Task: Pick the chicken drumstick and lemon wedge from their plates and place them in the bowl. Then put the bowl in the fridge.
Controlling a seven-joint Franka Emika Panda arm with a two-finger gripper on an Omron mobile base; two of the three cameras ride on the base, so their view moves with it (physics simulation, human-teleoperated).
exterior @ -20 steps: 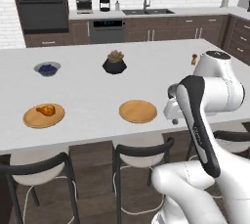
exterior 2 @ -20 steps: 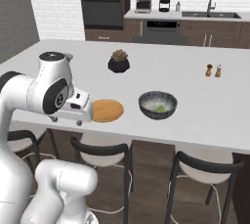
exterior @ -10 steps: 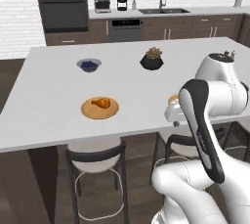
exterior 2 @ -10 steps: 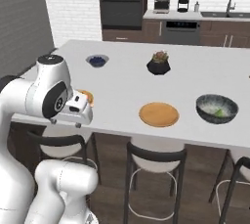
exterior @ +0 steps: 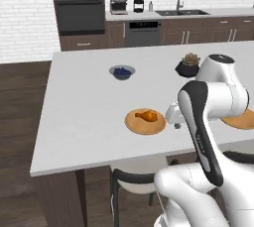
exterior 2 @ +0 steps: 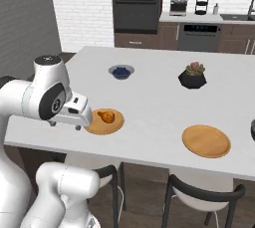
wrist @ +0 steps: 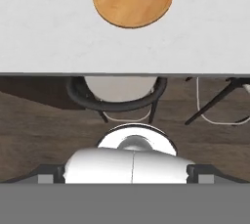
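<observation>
Chicken drumstick (exterior: 146,116) lies on its wooden plate (exterior: 138,126) near the counter (exterior: 89,112) front edge. End effector (exterior: 177,124) hangs beside the plate; whether its jaws are apart, you cannot tell. Expect light, rigid, greasy: grip the bulbous end.

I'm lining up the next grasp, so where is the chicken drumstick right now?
The chicken drumstick lies on the wooden plate near the counter's front edge, just left of the gripper in the left base view.
</observation>
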